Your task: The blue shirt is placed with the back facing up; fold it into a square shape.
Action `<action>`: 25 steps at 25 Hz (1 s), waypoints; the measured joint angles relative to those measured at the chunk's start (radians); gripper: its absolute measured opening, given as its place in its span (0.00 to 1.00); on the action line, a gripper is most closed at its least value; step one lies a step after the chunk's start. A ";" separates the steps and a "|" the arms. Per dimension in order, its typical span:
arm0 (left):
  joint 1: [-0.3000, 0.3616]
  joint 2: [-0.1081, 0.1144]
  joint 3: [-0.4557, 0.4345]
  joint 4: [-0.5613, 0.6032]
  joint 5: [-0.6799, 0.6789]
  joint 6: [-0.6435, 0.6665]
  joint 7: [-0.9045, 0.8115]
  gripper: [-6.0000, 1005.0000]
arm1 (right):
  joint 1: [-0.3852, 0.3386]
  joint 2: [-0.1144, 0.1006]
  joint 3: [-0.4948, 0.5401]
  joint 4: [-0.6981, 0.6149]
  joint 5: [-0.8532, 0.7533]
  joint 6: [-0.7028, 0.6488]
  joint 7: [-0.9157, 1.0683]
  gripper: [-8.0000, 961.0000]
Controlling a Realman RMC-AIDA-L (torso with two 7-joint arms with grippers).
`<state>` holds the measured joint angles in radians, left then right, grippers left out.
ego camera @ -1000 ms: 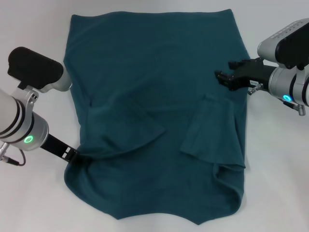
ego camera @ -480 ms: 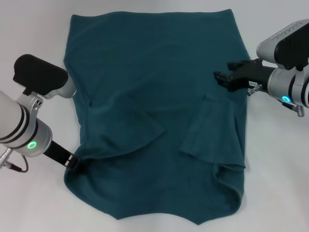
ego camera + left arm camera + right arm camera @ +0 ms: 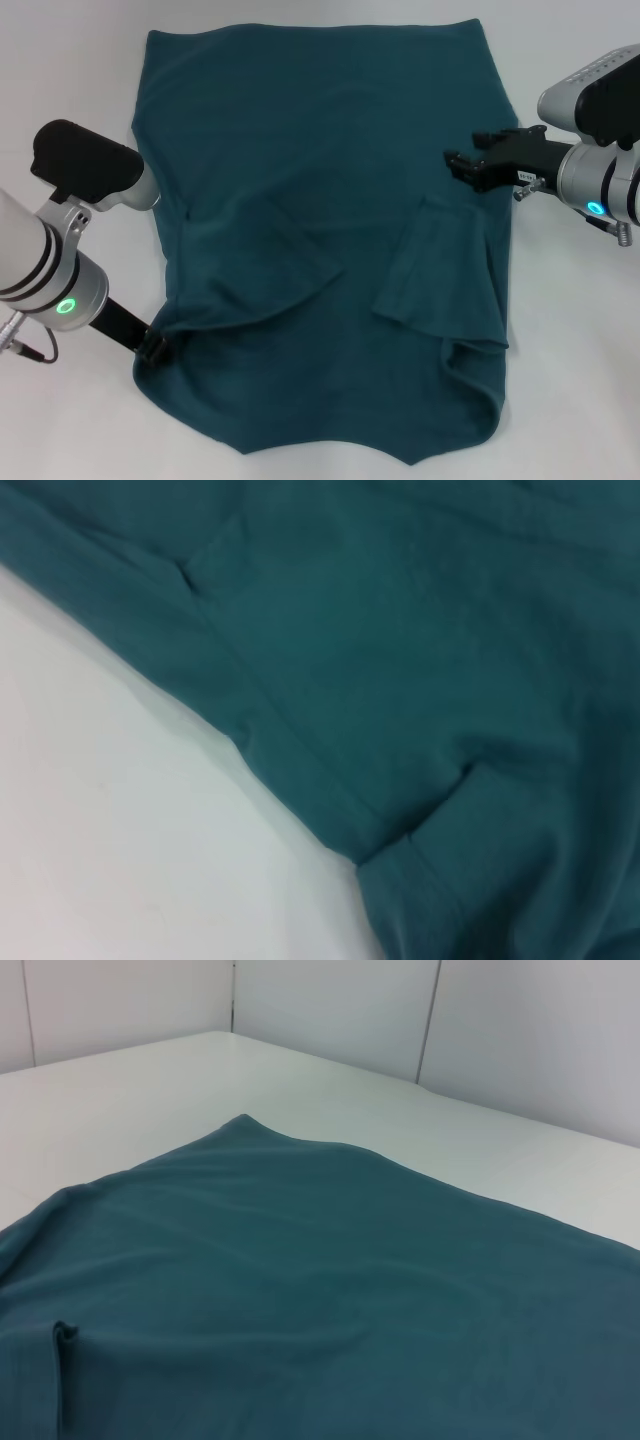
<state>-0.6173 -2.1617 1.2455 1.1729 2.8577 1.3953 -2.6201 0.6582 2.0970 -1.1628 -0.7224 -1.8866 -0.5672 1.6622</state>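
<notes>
From the head camera I see the blue shirt lying spread on the white table, both sleeves folded inward over the body, the hem edge far from the robot and the near edge rumpled. My left gripper sits low at the shirt's left near edge, its tip touching the fabric where the cloth bunches; I cannot tell whether its fingers are parted or closed on the cloth, since the fabric hides them. My right gripper hangs over the shirt's right edge, just beyond the folded right sleeve, fingers slightly parted with nothing between them. The left wrist camera shows the shirt's edge and a sleeve fold against the table. The right wrist camera shows smooth fabric and walls beyond.
</notes>
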 joint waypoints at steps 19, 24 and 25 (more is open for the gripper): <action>-0.010 -0.006 0.023 0.032 -0.011 0.070 0.040 0.06 | -0.016 0.000 -0.001 -0.004 0.000 -0.001 0.019 0.51; -0.010 -0.004 0.015 0.080 -0.015 0.106 0.044 0.05 | -0.055 -0.004 -0.002 -0.063 -0.013 -0.053 0.105 0.51; -0.009 -0.004 0.015 0.088 -0.015 0.110 0.045 0.05 | -0.068 -0.004 -0.003 -0.091 -0.018 -0.072 0.129 0.51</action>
<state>-0.6267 -2.1659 1.2603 1.2613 2.8424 1.5050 -2.5754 0.5900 2.0926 -1.1656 -0.8132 -1.9048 -0.6393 1.7909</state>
